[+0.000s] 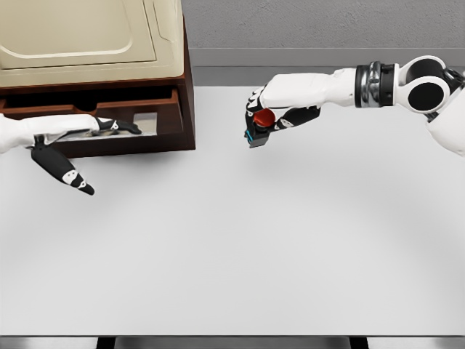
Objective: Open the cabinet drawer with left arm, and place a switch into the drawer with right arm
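- Our right hand has its fingers curled around the switch, a small dark block with a red button on top and a blue edge below; it hangs lifted above the white table, at about one o'clock from the table's middle.
- Our left hand sits at roughly ten o'clock, its dark fingers stretched along the front of the drawer; the thumb juts down towards five o'clock. It seems to rest there rather than clamp, and we cannot tell whether any finger hooks the edge.
- The drawer stands pulled part-way out of the brown cabinet, a pale patch on its front showing near its right end.
- We judge the opening step done or nearly so, and the carrying step in hand.
- Next we would need to carry the switch towards nine o'clock, over the drawer's front lip, and lower it into the opening before loosening our grip; the gap looks narrow and the left hand lies close, so crowding is the risk.
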